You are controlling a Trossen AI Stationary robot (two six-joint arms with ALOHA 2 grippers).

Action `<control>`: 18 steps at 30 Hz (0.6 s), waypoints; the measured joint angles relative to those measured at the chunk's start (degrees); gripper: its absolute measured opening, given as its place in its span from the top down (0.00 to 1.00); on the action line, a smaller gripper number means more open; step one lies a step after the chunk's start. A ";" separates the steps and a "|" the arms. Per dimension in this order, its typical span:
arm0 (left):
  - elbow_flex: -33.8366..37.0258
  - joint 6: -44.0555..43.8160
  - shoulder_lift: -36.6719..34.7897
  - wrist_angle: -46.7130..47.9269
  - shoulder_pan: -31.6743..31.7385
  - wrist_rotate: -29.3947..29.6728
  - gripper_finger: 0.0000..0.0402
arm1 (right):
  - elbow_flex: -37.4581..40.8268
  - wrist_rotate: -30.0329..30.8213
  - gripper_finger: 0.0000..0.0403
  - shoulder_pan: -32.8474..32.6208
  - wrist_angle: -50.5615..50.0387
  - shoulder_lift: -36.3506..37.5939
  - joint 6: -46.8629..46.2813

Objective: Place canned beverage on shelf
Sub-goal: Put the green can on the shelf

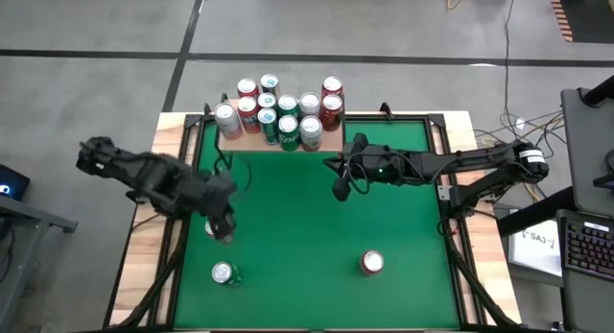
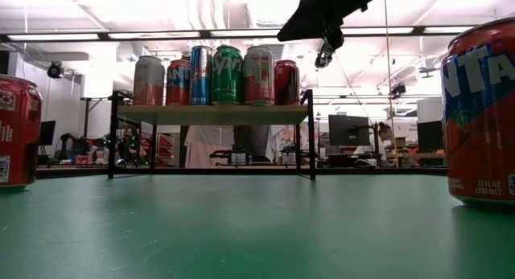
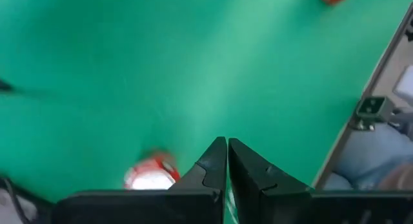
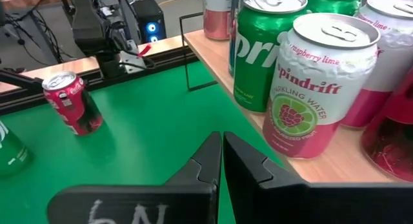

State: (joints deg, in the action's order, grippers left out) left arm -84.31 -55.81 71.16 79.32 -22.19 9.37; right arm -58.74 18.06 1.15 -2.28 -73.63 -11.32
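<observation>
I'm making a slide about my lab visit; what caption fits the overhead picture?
Two robot arms with shut end effectors over a green table: twelve cans crowd the shelf, three more wait on the table.

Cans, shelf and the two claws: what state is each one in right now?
Shelf: crowded with upright cans.
Spindrift can: upright at the shelf's edge, unopened.
Red can: upright on the table, untouched.
Green can: upright on the table, untouched.
Left gripper: shut, empty, above a third table can.
Right gripper: shut, empty, raised in front of the shelf.
</observation>
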 joint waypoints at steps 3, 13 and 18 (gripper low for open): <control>0.73 -7.03 0.68 0.21 -6.12 0.37 1.00 | 0.00 0.01 0.98 -0.39 0.00 -0.02 -0.10; 3.46 -8.84 6.06 -5.01 -22.77 -0.20 1.00 | 0.00 0.00 0.98 -1.80 0.60 -0.04 -0.71; 2.88 -5.60 8.80 -5.37 -25.13 -0.35 0.92 | 0.00 0.00 0.98 -1.80 1.31 -0.05 -0.71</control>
State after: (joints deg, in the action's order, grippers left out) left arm -81.43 -61.41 79.96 73.95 -47.32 9.02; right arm -58.74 18.06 -0.64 -0.97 -73.68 -12.03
